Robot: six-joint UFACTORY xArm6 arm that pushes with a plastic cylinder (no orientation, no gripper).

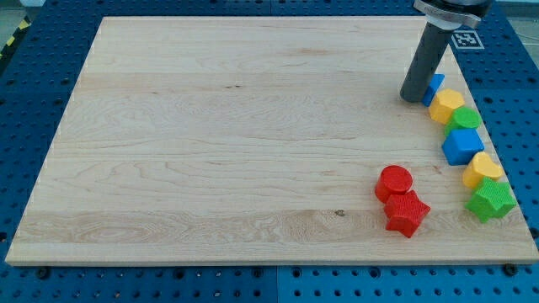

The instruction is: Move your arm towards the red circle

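Observation:
The red circle [394, 182] lies on the wooden board [236, 135] at the view's lower right, touching a red star [407, 212] just below it. My tip [413, 98] stands at the view's upper right, well above the red circle. It sits right beside a small blue block [434, 87], whose shape is partly hidden by the rod.
Along the board's right edge runs a column of blocks: a yellow block [447, 105], a green block [465, 119], a blue cube [462, 145], a yellow block [483, 170], a green star [492, 200]. A blue pegboard [34, 76] surrounds the board.

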